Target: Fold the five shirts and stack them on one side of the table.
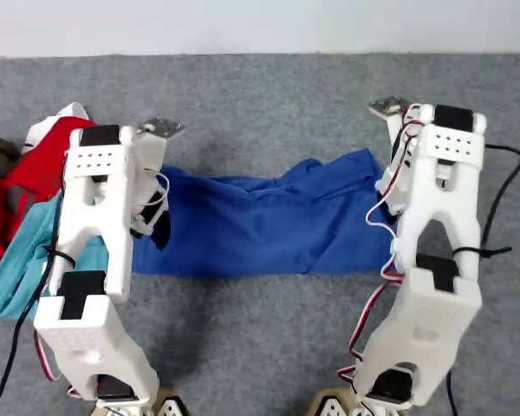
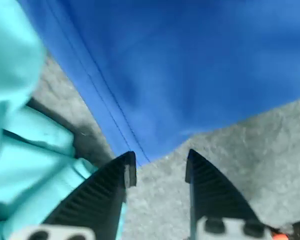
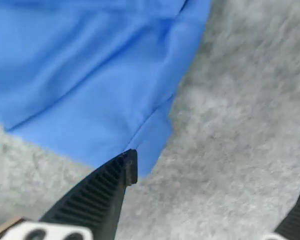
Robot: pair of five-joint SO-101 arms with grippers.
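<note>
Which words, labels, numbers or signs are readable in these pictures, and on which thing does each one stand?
There are none. No print can be seen on the blue shirt, the teal shirt, the red shirt or the grey table.

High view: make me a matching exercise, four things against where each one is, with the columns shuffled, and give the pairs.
Things
1. blue shirt
2. teal shirt
3. red shirt
4. right gripper

Places
A. in the heap beside the left arm, farther back
B. open, at a corner of the blue shirt
C. spread across the middle of the table
D. in the heap beside the left arm, on the nearer side

Pairs: 1-C, 2-D, 3-A, 4-B.
</note>
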